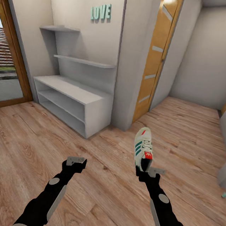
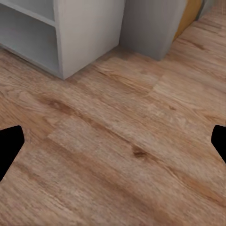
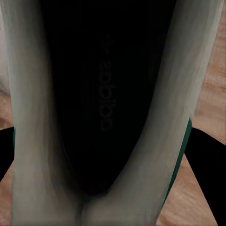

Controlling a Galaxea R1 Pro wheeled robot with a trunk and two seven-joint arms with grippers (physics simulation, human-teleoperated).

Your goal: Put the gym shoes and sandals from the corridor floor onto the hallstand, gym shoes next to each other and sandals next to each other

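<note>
Nearest: two black arms over the wood-grain plank floor [image 1: 93,181]. Left gripper [image 1: 76,161] spread wide, holding nothing, fingertips [image 2: 9,146] black at the wrist view's edges above bare planks. Right gripper [image 1: 150,170] clamped on the heel of a cream sneaker [image 1: 143,148], green side stripes, red tongue tag, toe pointing away, lifted off the floor; its dark inside [image 3: 103,108] faces the right wrist camera. Farther left: the low white-grey shoe rack [image 1: 73,102], flat top, two open shelves, against the wall.

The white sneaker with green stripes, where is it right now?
In the head view, the cream-white sneaker with green stripes is held off the wooden floor by the right gripper, right of the white shoe rack.
</note>
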